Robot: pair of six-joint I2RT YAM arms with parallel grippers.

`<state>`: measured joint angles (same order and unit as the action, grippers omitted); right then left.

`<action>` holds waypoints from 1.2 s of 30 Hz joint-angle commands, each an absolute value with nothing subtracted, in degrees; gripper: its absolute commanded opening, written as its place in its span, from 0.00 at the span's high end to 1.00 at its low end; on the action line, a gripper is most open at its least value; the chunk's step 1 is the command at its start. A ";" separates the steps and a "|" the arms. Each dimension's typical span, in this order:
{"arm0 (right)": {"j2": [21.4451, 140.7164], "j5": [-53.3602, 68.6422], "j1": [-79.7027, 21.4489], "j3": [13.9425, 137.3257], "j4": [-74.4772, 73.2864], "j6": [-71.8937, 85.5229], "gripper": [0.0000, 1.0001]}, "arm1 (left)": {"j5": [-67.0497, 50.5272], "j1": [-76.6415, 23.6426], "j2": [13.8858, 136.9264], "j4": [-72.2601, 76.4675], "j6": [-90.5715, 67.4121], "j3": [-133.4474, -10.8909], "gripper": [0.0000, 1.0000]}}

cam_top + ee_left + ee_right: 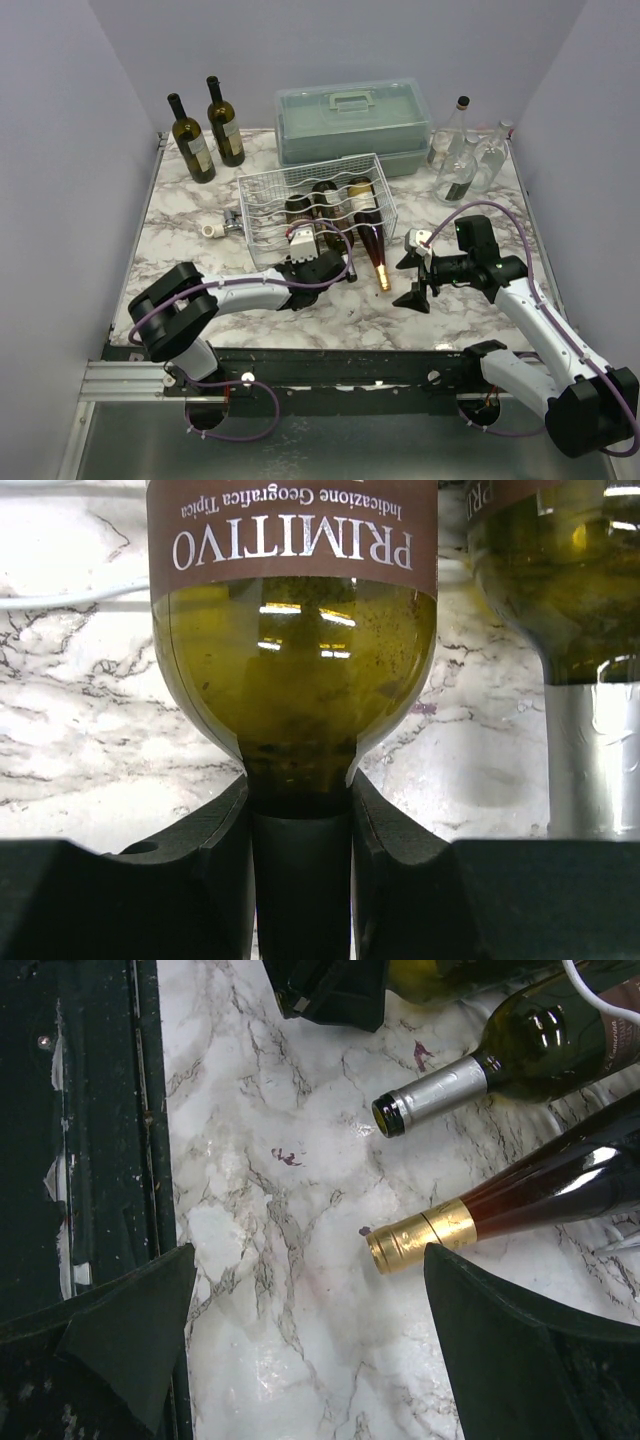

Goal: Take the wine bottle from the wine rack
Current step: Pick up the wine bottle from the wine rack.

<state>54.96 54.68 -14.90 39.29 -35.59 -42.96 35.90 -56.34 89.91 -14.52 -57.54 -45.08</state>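
The left tool [300, 815] is pressed together on the neck of the wine bottle [295, 650] — its 2 dark fingers [215, 850] pinch the neck just below the shoulder, and the brown label reads upside down in the wrist view. This is the leftmost of 3 bottles lying on their sides in the white wire rack [262, 188]. Its long axis runs far to near: the base points toward the far side of the bench [190, 235], and the neck pokes out past the rack's near edge toward the arm bases. So the tool sits at the near end of the bottle, in line with that axis, and the body stretches away from it into the rack.

The other 2 lie parallel to its right. A silver-necked bottle [590, 770] is just beside it, then a gold-capped bottle [520, 1195] whose neck reaches further out over the bench. The right tool [418, 272] hangs spread wide, holding nothing, near the gold cap and apart from the held bottle. The left arm is plainly the nearer one.

As I judge it, the grip is made and the bottle has not yet left the rack. The next move calls for drawing it toward the near edge along its own axis, or tipping the neck up first — sideways travel would knock it against the silver-necked neighbour or the wavy wires.
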 commanded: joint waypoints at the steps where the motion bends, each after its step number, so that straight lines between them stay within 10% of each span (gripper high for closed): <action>1: 54.03 53.69 -14.76 38.69 -34.79 -43.16 0.01 | 38.71 -57.97 86.34 -14.56 -58.10 -44.88 1.00; 36: 53.26 53.79 -14.75 38.59 -34.87 -43.38 0.01 | 37.04 -67.38 69.17 -24.88 -63.25 -36.52 1.00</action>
